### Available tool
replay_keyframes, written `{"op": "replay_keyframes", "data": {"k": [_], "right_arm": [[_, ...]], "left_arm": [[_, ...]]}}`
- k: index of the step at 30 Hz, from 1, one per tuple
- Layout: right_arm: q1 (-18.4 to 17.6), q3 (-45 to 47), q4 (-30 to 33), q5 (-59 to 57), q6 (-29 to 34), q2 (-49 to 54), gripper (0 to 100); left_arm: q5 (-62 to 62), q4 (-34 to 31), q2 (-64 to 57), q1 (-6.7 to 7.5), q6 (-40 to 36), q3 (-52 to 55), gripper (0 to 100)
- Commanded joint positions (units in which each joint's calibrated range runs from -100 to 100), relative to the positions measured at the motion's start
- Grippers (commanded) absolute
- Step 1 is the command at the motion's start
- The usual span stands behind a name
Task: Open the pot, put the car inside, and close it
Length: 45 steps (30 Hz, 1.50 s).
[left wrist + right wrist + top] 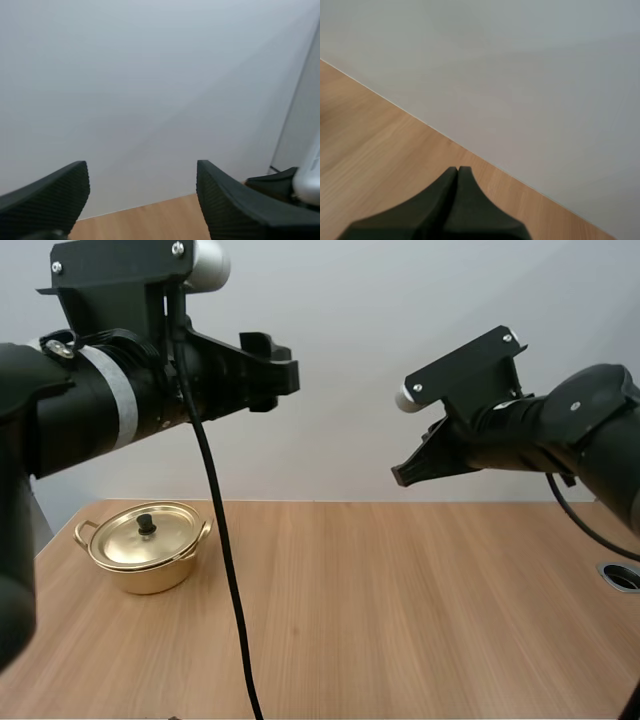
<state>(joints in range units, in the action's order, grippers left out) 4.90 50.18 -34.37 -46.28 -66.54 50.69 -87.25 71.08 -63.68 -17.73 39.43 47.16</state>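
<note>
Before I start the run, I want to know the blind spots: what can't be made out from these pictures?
- Inside of the pot: high view, the lid sits on it, hiding any contents.
- Left edge of the table: high view, my left arm covers it.
- The round fitting at the table's right: high view, cut off by the frame edge, so unidentifiable.

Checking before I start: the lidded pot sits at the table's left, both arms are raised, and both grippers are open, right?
Not quite: the right gripper is shut, closed into one wedge in the right wrist view. The left gripper is open; the lidded pot and the rest are as you said.
</note>
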Motion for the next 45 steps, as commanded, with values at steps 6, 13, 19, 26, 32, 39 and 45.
{"op": "replay_keyframes", "data": {"k": [6,13,19,26,32,39,45], "right_arm": [[-0.02,3.67,-31.46,22.96,-18.82,9.17,0],[-0.02,3.67,-26.25,24.51,-18.41,16.28,0],[3.01,3.67,-26.25,23.4,-11.69,24.49,0],[5.13,3.71,-21.44,-8.77,0.86,31.12,0],[5.13,7.5,-21.44,-9.0,1.73,31.12,0],[5.06,17.42,-21.2,-8.24,1.73,31.12,0],[5.07,19.96,-16.6,-6.88,1.63,28.49,0]], "left_arm": [[31.94,-7.26,-24.94,0.37,-6.88,0.11,100],[50.84,-38.92,-20.54,10.54,-23.36,2.19,100],[43.35,-73.8,-21.16,17.83,-48.35,8.09,100],[41.64,-109.16,-28.16,20.33,-75.42,21.38,100],[48.37,-115.55,-34.29,20.33,-83.51,32.85,100],[56.14,-114.4,-34.14,20.33,-83.41,44.56,100],[65.0,-110.96,-34.14,20.33,-83.34,50.33,100]]}}
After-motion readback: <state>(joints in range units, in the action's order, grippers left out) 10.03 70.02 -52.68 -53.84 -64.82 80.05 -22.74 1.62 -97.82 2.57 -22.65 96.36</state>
